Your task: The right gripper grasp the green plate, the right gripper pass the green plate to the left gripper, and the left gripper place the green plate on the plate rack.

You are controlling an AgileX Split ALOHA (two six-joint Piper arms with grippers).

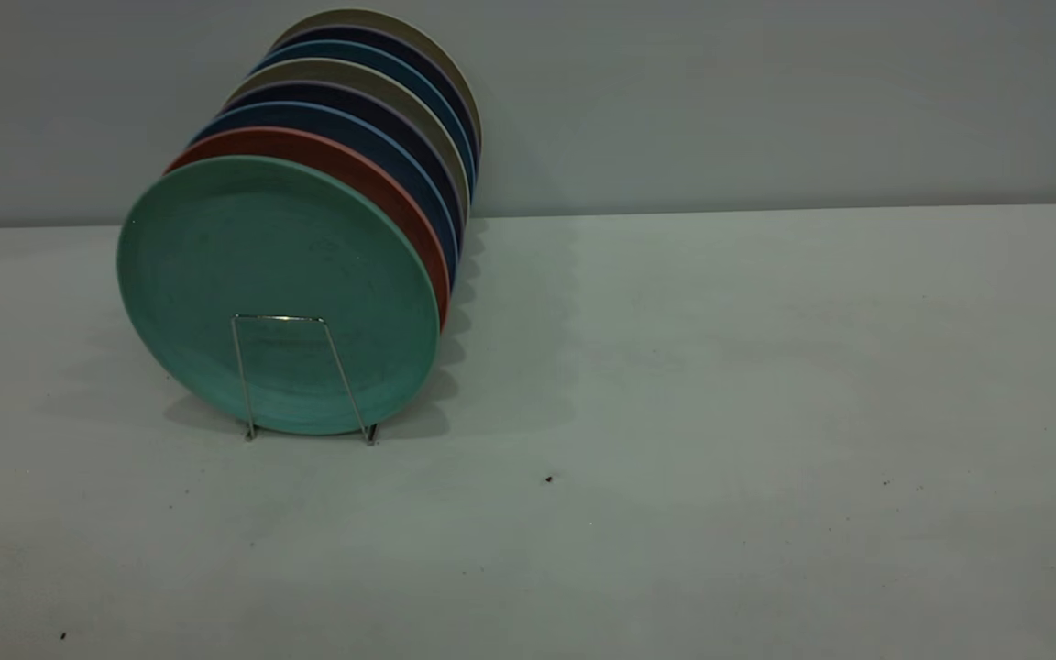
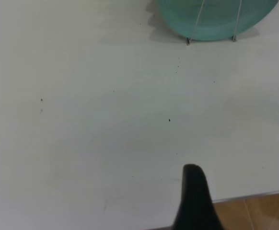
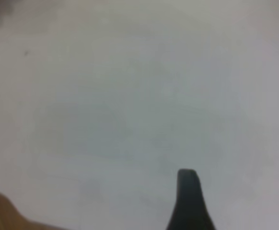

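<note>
Standing in the plate rack [image 1: 294, 376], the green plate [image 1: 276, 284] shows whole only outside; gripper openings cannot be told.

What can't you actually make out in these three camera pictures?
- Both arms: outside the exterior view's frame.
- Left gripper and right gripper: each wrist view shows one black finger, so open or shut is unclear.
- Plate rack: the green plate hides all but its front loop.
- Plates behind the green one: only rims show.
- Left wrist view: the picture's edge cuts off the green plate.
</note>
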